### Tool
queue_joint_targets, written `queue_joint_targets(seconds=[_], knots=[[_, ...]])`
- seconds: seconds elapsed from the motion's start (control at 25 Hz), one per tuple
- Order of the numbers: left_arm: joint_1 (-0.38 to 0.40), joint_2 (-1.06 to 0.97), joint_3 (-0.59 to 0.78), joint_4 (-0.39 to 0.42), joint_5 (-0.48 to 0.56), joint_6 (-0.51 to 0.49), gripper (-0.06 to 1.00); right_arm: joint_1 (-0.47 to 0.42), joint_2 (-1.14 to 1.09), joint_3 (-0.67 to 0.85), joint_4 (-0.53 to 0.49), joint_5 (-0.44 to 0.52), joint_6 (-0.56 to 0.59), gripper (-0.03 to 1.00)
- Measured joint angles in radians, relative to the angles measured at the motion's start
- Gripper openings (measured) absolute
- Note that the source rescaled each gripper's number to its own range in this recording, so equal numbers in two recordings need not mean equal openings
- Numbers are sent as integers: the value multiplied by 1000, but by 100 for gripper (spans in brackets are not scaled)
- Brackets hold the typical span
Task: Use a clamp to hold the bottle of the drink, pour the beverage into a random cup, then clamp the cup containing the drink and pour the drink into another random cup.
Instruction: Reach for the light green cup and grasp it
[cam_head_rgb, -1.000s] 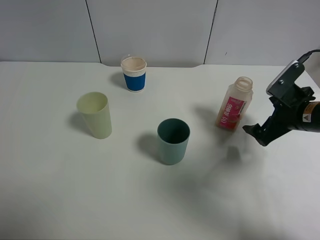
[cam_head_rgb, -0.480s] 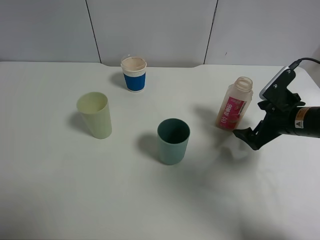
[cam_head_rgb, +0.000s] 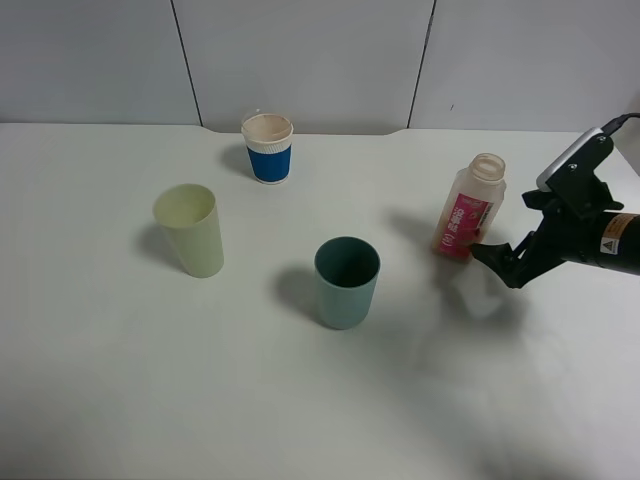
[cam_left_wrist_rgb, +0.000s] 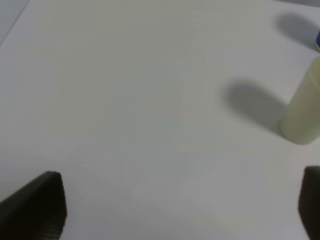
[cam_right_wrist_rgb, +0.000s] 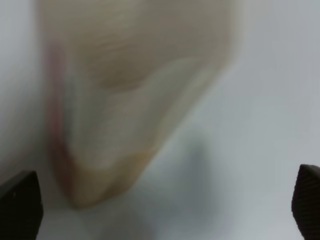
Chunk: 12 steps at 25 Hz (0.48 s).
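Entry: approach to the bottle, the first step of the pour; nothing is gripped.
High view: we list the small translucent squarish plastic bottle (cam_head_rgb: 467, 210) with a pink-red label, upright and uncapped on the right of the surface (cam_head_rgb: 300, 400), near the teal plastic tumbler (cam_head_rgb: 347, 282) and well apart from the pale yellow-green plastic tumbler (cam_head_rgb: 190, 230). The right end effector (cam_head_rgb: 495, 265) reaches in low from the right edge, jaws spread wide, tips just beside the bottle's base. Left wrist view: left end effector (cam_left_wrist_rgb: 175, 210) wide and empty over bare surface, pale tumbler (cam_left_wrist_rgb: 302, 112) near. Right wrist view: bottle (cam_right_wrist_rgb: 135, 90) blurred ahead of the spread right end effector (cam_right_wrist_rgb: 162, 205), not yet between the jaws. Next, we judge: straddle the body, then close.
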Motion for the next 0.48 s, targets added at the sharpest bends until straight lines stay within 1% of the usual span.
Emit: queue_joint_targets(seconds=[0.12,0.36,0.48], knots=[[0,0,0,0,0,0,80,-33,0,2,1,-54,1,100],[0,0,0,0,0,0,80,-42,13,2,0,-97,3,100],[0,0,0,0,0,0,80,-42,57,2,-2,-143,3,100]])
